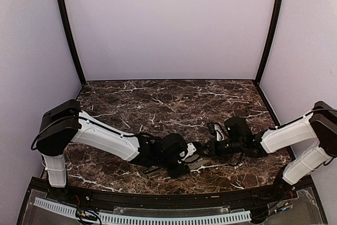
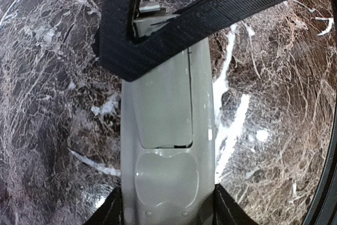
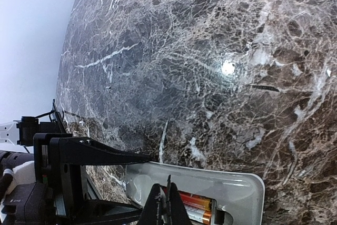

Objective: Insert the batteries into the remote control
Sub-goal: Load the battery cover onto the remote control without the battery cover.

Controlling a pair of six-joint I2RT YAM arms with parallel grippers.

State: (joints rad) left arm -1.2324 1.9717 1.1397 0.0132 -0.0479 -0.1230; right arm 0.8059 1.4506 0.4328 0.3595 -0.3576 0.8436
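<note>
The remote control (image 2: 168,146) sits back-up over the marbled worktop (image 3: 210,51), clamped across its width in the left gripper (image 2: 168,212). The right gripper (image 3: 164,204), pinched closed on nothing, hangs at the open compartment, with two reddish batteries (image 3: 196,204) just beside its tips.

Soft, even light from above. A glare spot on the table (image 3: 227,67) beyond the right gripper (image 3: 164,206). Wrist views bulge at their edges.
</note>
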